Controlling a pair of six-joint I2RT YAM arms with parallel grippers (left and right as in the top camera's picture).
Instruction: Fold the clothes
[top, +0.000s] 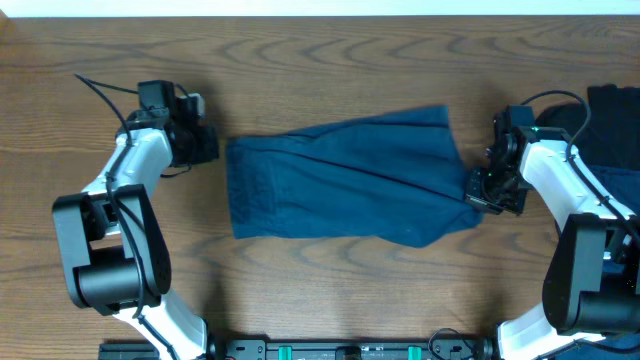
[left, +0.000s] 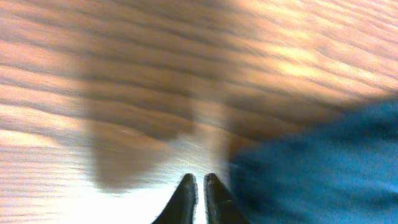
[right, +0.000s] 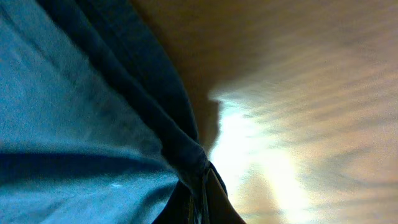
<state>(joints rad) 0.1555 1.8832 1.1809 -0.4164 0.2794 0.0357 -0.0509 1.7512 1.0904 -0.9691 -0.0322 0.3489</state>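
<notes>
The dark blue denim shorts (top: 345, 180) lie spread flat across the middle of the table. My left gripper (top: 210, 142) hovers just off their left edge, apart from the cloth. In the blurred left wrist view its fingers (left: 197, 178) stand almost together with only a thin slit of bright table between them and nothing held; the shorts (left: 323, 168) lie to their right. My right gripper (top: 478, 190) is at the shorts' lower right corner. In the right wrist view it (right: 204, 174) is shut on a bunched dark fold of the shorts (right: 68, 112).
A black garment (top: 615, 120) lies at the far right edge, behind my right arm. Bare wooden table (top: 330, 290) runs in front of the shorts and behind them, up to the far edge.
</notes>
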